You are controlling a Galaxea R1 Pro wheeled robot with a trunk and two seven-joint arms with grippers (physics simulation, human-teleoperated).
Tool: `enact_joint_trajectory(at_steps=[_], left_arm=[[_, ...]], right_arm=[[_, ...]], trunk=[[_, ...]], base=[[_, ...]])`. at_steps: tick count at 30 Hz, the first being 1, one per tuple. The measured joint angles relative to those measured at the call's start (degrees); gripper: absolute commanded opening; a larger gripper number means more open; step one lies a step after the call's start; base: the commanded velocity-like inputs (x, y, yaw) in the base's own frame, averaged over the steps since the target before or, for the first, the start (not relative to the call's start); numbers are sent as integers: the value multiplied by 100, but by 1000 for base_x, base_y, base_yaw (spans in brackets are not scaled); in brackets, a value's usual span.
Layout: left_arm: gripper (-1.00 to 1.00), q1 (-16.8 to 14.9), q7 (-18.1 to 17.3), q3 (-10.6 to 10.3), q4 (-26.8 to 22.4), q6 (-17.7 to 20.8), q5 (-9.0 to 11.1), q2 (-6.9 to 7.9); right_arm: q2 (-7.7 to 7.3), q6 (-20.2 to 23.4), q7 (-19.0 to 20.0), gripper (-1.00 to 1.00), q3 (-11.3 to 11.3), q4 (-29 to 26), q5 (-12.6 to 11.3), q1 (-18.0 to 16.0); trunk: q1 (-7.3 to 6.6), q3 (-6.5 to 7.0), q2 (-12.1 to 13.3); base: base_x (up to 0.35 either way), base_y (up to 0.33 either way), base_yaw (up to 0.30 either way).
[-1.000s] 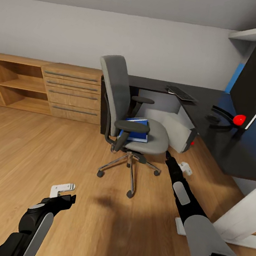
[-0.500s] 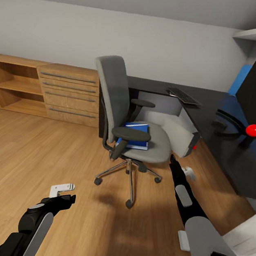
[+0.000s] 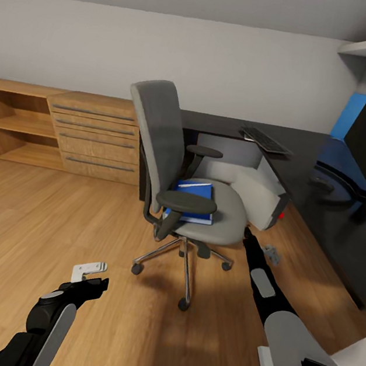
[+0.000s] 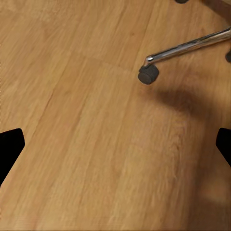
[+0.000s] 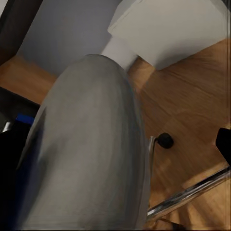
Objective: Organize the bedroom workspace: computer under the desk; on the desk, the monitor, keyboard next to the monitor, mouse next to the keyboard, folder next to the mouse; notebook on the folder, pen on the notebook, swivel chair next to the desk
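Even, soft, shadowless-looking light fills the room, bright on the wall at the upper frame. A faint blurred shadow lies on the wooden floor beneath the swivel chair. The glossy desk at right carries dull reflections. Wrist pictures are soft, the right one smeared close-up.
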Motion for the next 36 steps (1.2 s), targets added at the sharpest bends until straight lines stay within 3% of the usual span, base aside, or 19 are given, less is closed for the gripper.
enact_joint_trajectory(at_steps=[2, 4, 9, 20, 30, 36], left_arm=[[100, 0, 1, 3, -3, -1, 0, 1], [100, 0, 2, 5, -6, -2, 0, 2], [100, 0, 1, 5, -7, -2, 1, 3], [100, 0, 2, 0, -7, -1, 1, -4], [100, 0, -6, -16, -7, -2, 8, -6], [100, 0, -1, -11, -7, 1, 2, -7]], right_arm=[[2, 0, -69, 100, 2, 97, -9, -3], [1, 1, -177, 100, 5, 189, -263, -4], [-11, 8, -201, 100, 12, 210, -470, -6], [-6, 81, -365, 100, 13, 217, -498, -3], [-14, 566, -677, 100, -3, 175, -481, -11], [-17, 598, -665, 100, 21, 180, -569, -8]], trunk=[[0, 0, 0], [-2, 0, 0], [-2, 0, 0], [-2, 0, 0], [-1, 1, -1], [0, 0, 0]], base=[[119, 0, 0], [181, 0, 0], [146, 0, 0], [185, 0, 0], [123, 0, 0], [116, 0, 0]])
